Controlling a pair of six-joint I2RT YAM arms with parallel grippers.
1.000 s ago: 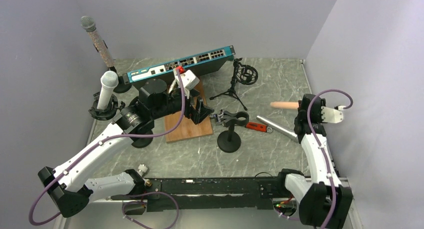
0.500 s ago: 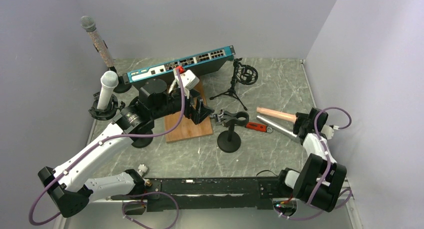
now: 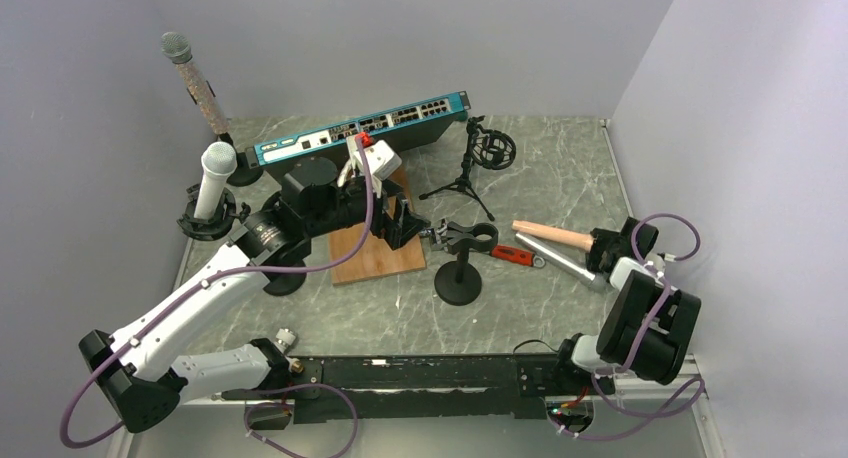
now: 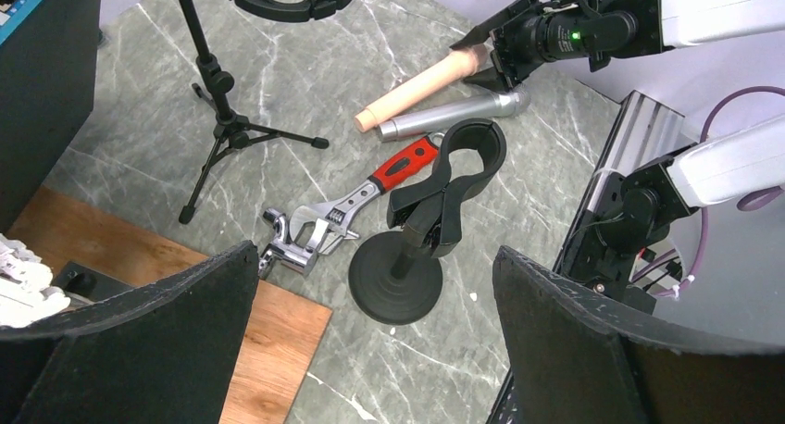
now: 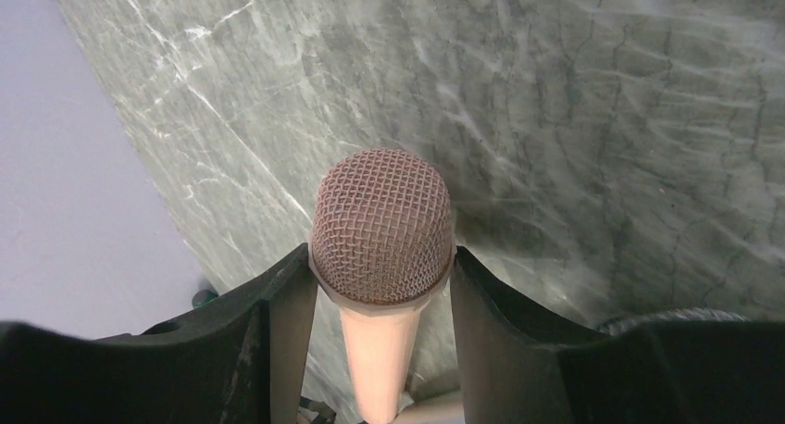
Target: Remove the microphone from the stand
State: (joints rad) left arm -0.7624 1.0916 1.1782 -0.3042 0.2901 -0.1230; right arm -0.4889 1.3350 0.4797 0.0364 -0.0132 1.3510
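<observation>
Right wrist view has the peach microphone (image 5: 381,225) filling the middle, its mesh head toward the lens and clamped between the two black fingers (image 5: 278,322) of the right claw (image 3: 603,250); the handle runs out of the bottom edge, so its end is cut off. From the top camera the handle pokes out of that claw and points toward the black clip stand (image 3: 458,283), well apart from it on its right; the head is hidden inside the claw. A silver microphone (image 4: 454,116) lies on the tabletop (image 3: 560,168) just beside the peach one, its far end visible beside the claw. A red-handled wrench (image 4: 356,197) lies just right of the stand. The left claw (image 3: 400,221) hangs just left of the stand, jaws wide apart and holding nothing, over a wooden board (image 3: 375,253). Far left of the stand, a white microphone (image 3: 212,178) stands upright in a ring mount (image 3: 190,221).
</observation>
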